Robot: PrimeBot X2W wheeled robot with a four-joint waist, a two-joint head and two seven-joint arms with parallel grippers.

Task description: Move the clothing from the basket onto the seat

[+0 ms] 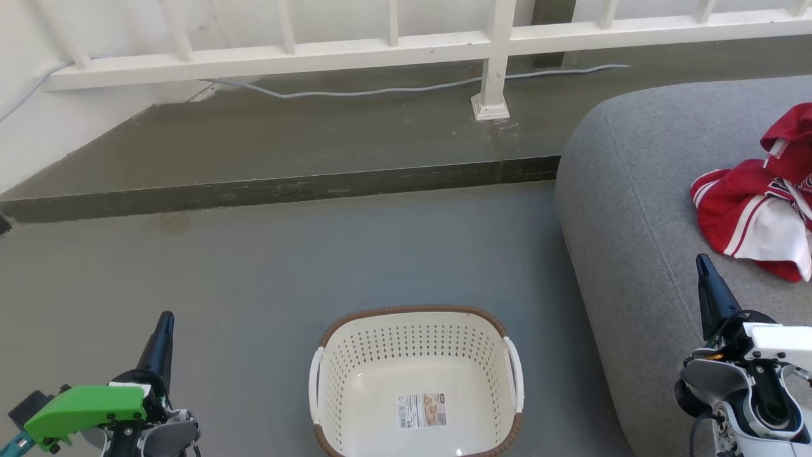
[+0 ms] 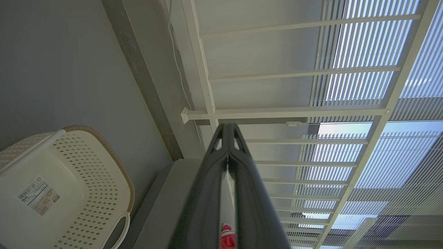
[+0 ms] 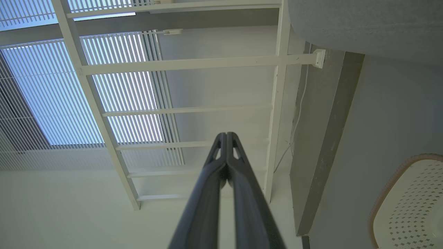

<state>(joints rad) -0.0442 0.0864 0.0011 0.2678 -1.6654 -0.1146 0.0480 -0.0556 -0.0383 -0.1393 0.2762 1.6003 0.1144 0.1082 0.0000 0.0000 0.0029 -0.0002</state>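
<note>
Cream perforated plastic basket (image 1: 412, 343) on floor (image 1: 254, 266), paper label (image 1: 421, 410) on base. Red-and-white soft sports clothing (image 1: 755, 209) heaped on grey upholstered seat (image 1: 634, 222), possibly two pieces. Fingers pressed together on left gripper (image 1: 167, 315) and right gripper (image 1: 700, 258).

A grey floor (image 1: 254, 266) runs out to a darker raised step (image 1: 285, 146) on the far side. A white railing (image 1: 317, 54) stands along that step, one post (image 1: 493, 70) planted on a square foot. A pale cable (image 1: 380, 91) trails along its base, and slatted blinds (image 2: 346, 86) show beyond the bars. A white wall (image 1: 38, 139) closes the far left.
</note>
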